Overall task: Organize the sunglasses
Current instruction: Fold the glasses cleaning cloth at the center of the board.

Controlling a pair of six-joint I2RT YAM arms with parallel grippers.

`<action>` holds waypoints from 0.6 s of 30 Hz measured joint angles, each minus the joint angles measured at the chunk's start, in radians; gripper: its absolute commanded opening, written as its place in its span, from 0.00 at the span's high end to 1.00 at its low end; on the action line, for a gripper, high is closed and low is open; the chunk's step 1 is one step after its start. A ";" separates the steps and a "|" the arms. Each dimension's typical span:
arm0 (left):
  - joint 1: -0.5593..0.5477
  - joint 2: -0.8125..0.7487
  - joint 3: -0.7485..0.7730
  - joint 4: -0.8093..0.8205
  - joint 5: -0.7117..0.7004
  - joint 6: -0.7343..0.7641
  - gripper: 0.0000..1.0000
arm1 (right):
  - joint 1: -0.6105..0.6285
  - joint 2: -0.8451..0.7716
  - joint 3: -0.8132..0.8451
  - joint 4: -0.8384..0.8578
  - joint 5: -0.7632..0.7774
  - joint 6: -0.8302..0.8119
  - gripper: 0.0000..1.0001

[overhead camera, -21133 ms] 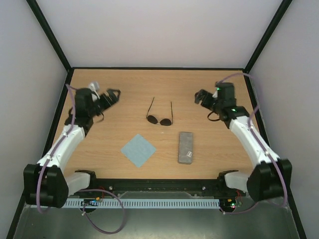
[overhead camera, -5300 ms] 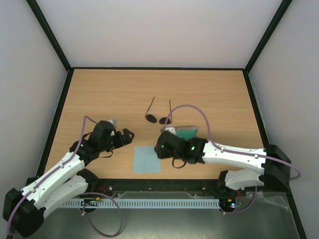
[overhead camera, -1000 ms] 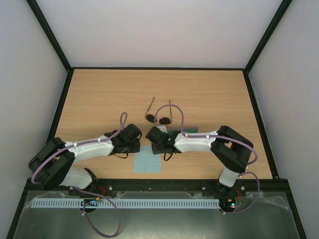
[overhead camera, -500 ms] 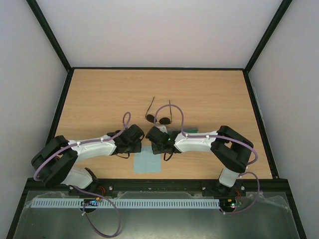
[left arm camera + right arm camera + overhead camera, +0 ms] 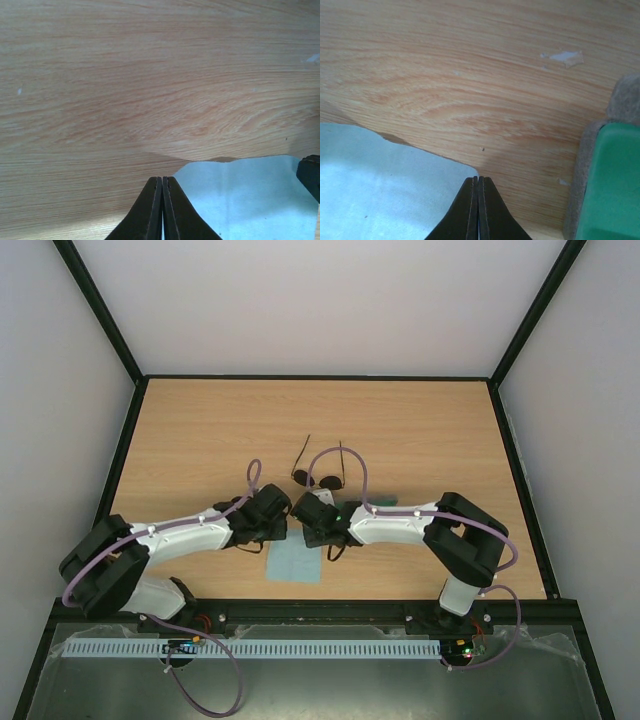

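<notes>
The sunglasses [image 5: 320, 479], round dark lenses on a thin wire frame with the arms open, lie on the table just beyond both grippers, and neither touches them. The light blue cloth [image 5: 294, 564] lies in front of them. My left gripper [image 5: 279, 537] is shut on the cloth's [image 5: 250, 200] far left corner, its fingertips [image 5: 162, 181] pressed together. My right gripper [image 5: 317, 539] is shut on the cloth's [image 5: 380, 185] far right corner. The cloth's far edge is raised a little off the wood.
The grey case [image 5: 624, 102] stands open with its green lining [image 5: 612, 185] just right of my right gripper; in the top view the right arm covers most of it. Black frame rails [image 5: 320, 377] border the wooden table [image 5: 220, 430].
My left gripper has shut on the cloth's corner. The cloth's far edge has lifted and shifted slightly. The right gripper stays shut on its corner.
</notes>
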 measured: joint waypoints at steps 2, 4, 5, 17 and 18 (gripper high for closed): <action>0.000 0.000 0.010 0.001 -0.004 0.000 0.98 | 0.000 0.000 0.012 0.000 0.008 -0.005 0.99; 0.000 0.000 0.016 0.000 -0.008 0.000 0.98 | 0.000 0.000 0.022 -0.001 0.014 -0.009 0.99; 0.001 0.000 0.018 0.000 -0.011 0.001 0.98 | 0.000 0.000 0.026 -0.002 0.018 -0.013 0.99; 0.006 -0.061 0.016 -0.003 -0.010 0.011 0.98 | 0.004 -0.014 0.035 -0.017 0.032 -0.029 0.99; 0.006 -0.070 0.014 -0.002 -0.009 0.011 0.98 | 0.006 -0.018 0.033 -0.016 0.031 -0.031 0.99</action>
